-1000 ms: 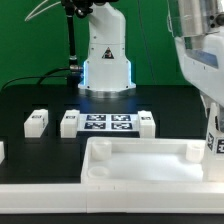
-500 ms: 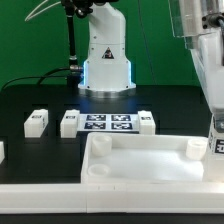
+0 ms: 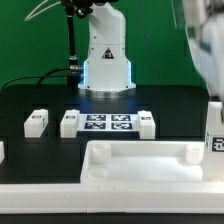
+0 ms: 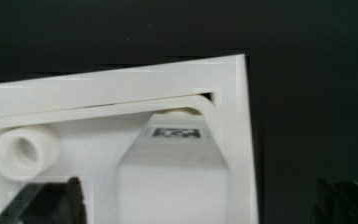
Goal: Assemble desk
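Fingers (image 4: 30, 206) spread wide, either side of leg (image 4: 179, 170), not touching. Leg upright at tabletop (image 3: 140, 147) corner. Best lift gripper (image 4: 190, 208) straight up, avoid nudging leg crooked.

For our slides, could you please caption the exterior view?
Large white rimmed plastic tabletop in front; white tagged square legs lie beside the marker board.
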Controlling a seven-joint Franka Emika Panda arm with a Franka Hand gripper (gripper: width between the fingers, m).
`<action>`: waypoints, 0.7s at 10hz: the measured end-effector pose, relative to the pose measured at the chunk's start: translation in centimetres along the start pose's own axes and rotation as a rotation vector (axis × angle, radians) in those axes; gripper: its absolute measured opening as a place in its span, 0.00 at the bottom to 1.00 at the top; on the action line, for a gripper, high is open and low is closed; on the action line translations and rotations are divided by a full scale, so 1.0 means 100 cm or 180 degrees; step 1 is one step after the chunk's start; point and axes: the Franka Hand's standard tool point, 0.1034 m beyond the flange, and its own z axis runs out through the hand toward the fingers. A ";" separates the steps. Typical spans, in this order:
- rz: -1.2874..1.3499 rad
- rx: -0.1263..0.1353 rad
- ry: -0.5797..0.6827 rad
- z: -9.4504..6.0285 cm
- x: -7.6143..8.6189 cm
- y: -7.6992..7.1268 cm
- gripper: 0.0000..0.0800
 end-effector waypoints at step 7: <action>-0.0066 -0.0003 0.0001 -0.001 0.000 0.002 0.81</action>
